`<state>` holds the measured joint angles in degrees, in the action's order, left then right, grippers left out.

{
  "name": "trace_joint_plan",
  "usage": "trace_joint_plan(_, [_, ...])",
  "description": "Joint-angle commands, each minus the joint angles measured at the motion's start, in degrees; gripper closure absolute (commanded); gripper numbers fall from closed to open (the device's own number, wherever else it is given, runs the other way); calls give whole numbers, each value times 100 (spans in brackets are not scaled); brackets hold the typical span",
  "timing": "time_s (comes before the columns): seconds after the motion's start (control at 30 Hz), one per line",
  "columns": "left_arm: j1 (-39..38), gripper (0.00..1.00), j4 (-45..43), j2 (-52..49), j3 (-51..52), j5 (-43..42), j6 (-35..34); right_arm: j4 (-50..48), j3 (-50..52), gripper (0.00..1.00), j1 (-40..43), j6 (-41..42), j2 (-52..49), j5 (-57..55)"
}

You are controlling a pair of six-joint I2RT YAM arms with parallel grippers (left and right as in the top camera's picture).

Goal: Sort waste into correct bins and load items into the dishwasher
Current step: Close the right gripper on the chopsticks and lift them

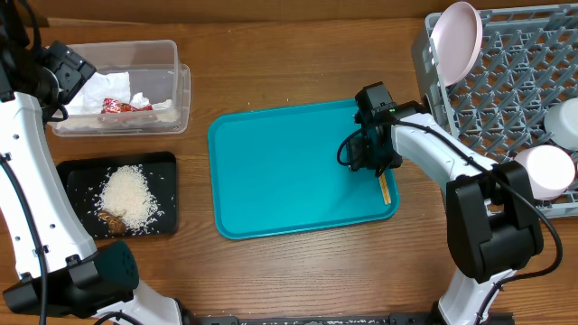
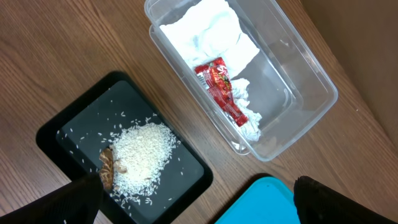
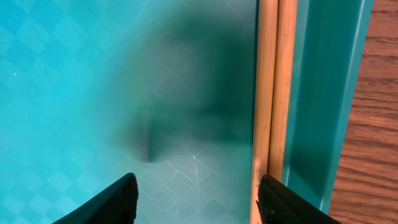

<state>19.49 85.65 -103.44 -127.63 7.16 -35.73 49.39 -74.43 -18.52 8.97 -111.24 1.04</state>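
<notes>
your r gripper (image 3: 198, 186) is spread, low over teal tray (image 3: 62, 74); chopsticks (image 3: 272, 93) lie flat along its right wall, just beside one finger, not gripped. your l gripper (image 2: 196, 186) also spread, above black tray (image 2: 53, 134) w/ rice (image 2: 146, 149) and clear tub (image 2: 311, 81).

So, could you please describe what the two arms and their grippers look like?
The left arm and right arm have white tubular links joined by black blocky joints. A black cable loops at the right wrist. The gripper fingers are plain black.
</notes>
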Motion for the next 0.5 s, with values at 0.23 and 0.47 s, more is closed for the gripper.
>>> trace_joint_plan(0.23, [-39,0,-17,-52,4,74,105,-122,24,36,-17,2,-2,-57])
trace_joint_plan(0.47, [-39,0,-17,-52,4,74,105,-157,24,36,-17,0,-7,-105])
